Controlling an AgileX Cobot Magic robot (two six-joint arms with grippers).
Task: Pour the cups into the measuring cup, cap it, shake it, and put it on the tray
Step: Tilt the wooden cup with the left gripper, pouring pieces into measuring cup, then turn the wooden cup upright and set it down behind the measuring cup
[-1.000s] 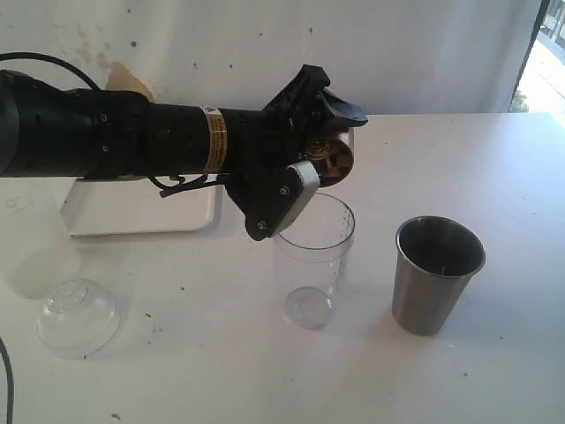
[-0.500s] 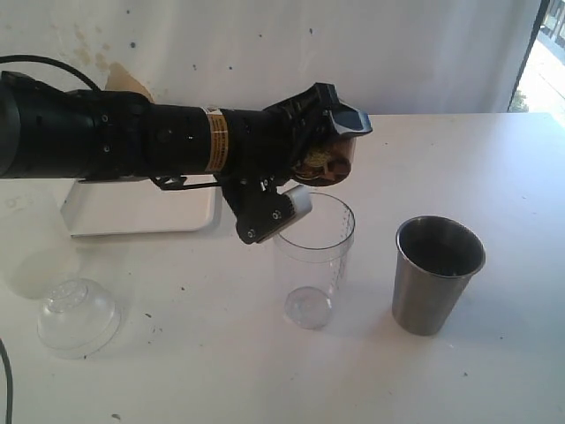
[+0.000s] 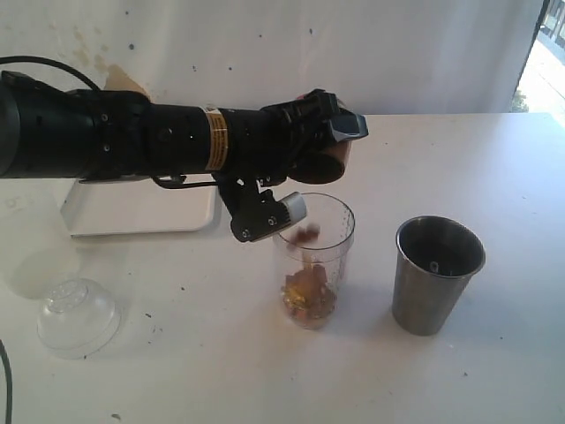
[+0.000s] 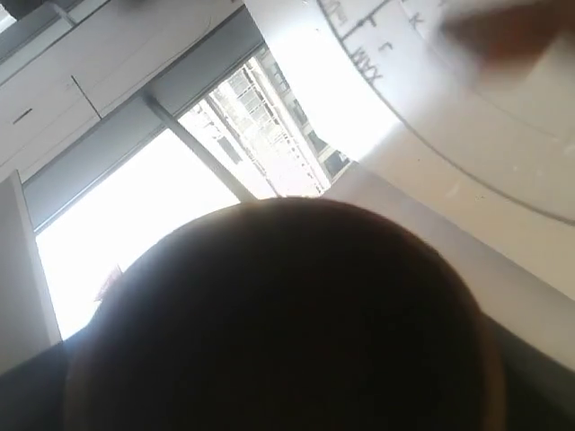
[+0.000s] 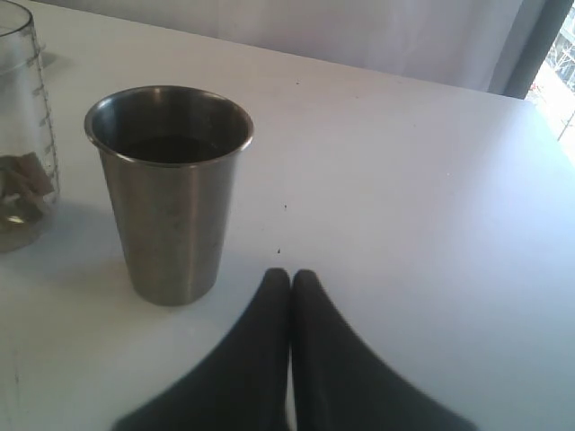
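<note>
Left gripper [image 3: 318, 168] clamps small brown wooden cup [image 4: 287, 323] tipped over tall clear graduated measuring cup [image 3: 328, 231], brown bits [image 3: 305, 296] falling in; right gripper [image 5: 290, 280] pressed together near steel tumbler [image 5: 171, 193].

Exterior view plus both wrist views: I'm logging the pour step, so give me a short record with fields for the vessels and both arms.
wooden cup: tipped over the measuring cup, gripped by the left gripper
measuring cup: upright, brown pieces at bottom, some mid-air inside
steel tumbler: upright, beside measuring cup, apart, untouched
right gripper: fingers shut, empty, near the steel tumbler
cap: on the table, not on the measuring cup
tray: flat on table, partly hidden by the left arm
</note>
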